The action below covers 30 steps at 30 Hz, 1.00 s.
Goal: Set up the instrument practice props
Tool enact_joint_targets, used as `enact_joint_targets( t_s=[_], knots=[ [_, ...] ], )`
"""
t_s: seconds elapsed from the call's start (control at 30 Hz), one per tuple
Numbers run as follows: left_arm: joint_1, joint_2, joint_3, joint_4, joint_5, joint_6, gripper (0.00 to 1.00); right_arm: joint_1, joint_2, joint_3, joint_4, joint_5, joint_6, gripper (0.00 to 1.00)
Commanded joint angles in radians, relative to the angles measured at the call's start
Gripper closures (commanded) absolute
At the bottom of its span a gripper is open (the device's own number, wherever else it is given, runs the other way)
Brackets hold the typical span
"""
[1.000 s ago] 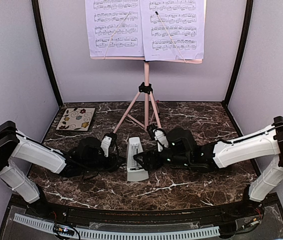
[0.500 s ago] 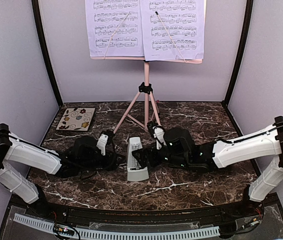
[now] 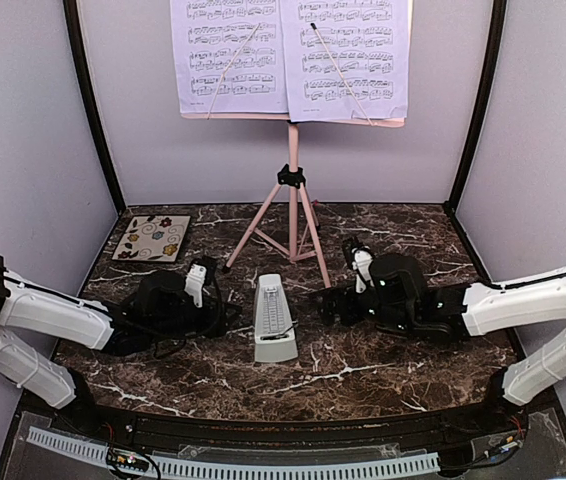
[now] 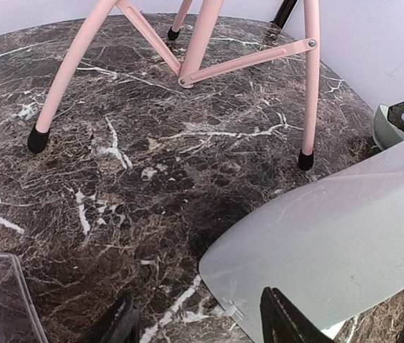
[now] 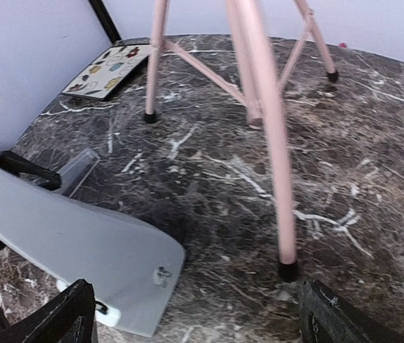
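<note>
The pink music stand stands on its tripod at the back of the table, with two sheet-music pages side by side on its desk. The white-grey metronome stands upright in front of the tripod, free of both grippers. My left gripper lies low just left of it, open. In the left wrist view the metronome sits beside and behind the right fingertip of the left gripper. My right gripper is wide open, a short way right of the metronome.
A square floral tile lies at the back left of the marble table. The stand's legs spread over the middle back, one foot close to my right gripper. Purple walls close in the back and both sides.
Both grippers have opened and drawn back from the metronome, the left to the left and the right farther to the right. The metronome stays upright in place.
</note>
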<state>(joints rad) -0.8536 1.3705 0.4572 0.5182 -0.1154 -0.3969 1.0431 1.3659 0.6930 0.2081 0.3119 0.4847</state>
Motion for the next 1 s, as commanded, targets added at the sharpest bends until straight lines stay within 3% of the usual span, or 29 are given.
enact_joint_targets(
  t_s=[0.0, 0.37, 0.53, 0.6, 0.7, 0.87, 0.97],
  knots=[
    [0.033, -0.053, -0.015, -0.043, -0.009, -0.007, 0.4, -0.105, -0.09, -0.081, -0.028, -0.011, -0.001, 0.0],
    [0.272, -0.291, -0.01, -0.26, -0.002, -0.03, 0.36, -0.261, -0.369, -0.111, -0.118, -0.14, -0.109, 0.0],
    [0.383, -0.389, 0.085, -0.413, 0.014, 0.01, 0.26, -0.368, -0.411, -0.075, -0.151, -0.246, -0.142, 0.0],
    [0.401, -0.394, 0.143, -0.458, 0.03, 0.036, 0.2, -0.41, -0.42, -0.05, -0.166, -0.281, -0.163, 0.0],
    [0.409, -0.358, 0.26, -0.546, 0.055, 0.072, 0.02, -0.476, -0.432, -0.014, -0.184, -0.331, -0.185, 0.0],
    [0.409, -0.241, 0.476, -0.711, 0.126, 0.106, 0.01, -0.632, -0.437, 0.019, -0.171, -0.458, -0.166, 0.0],
    [0.409, -0.207, 0.522, -0.756, 0.127, 0.118, 0.01, -0.73, -0.437, -0.005, -0.132, -0.567, -0.122, 0.0]
  ],
)
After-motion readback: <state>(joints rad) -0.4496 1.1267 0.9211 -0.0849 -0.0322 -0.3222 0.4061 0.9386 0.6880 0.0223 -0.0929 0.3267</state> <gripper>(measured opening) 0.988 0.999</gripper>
